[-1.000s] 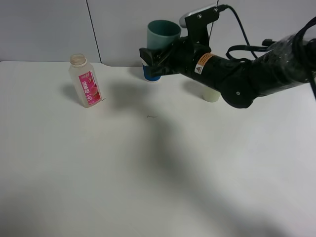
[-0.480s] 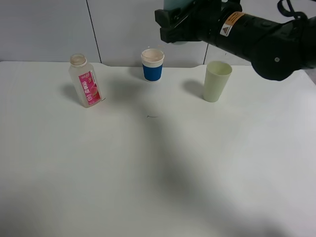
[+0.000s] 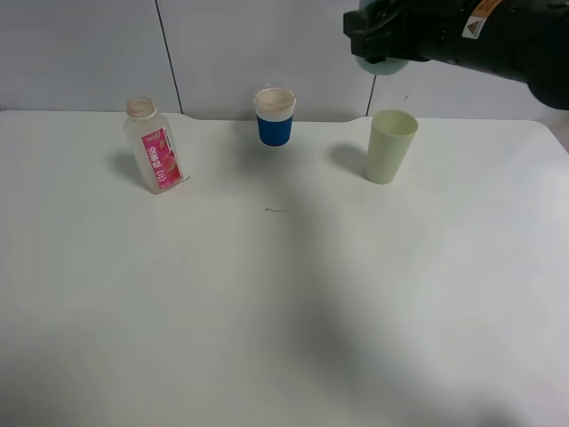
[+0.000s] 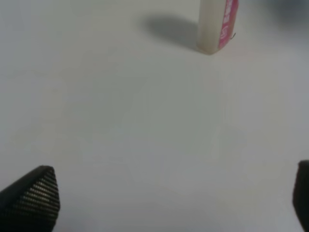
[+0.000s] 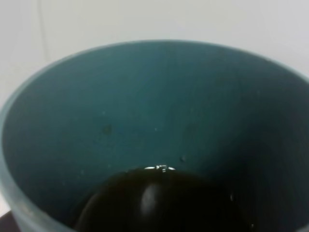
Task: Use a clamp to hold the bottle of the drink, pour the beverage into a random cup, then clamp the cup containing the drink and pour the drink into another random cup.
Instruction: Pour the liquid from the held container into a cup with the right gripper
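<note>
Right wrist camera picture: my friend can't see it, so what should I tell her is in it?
A teal cup fills nearly the whole picture, seen from just above its rim looking inside. Its bottom is dark and shiny, which looks like a little liquid. A plain pale wall shows behind the cup.

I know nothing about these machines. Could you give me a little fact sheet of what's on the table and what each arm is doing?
Standing on the table: bottle with pink label, blue cup, pale green cup, all upright and apart
Right arm: right gripper held high at the back right, shut on the teal cup
Inside the teal cup: a little dark liquid at the bottom
Left arm: left gripper open, holding nothing, over bare table
</note>
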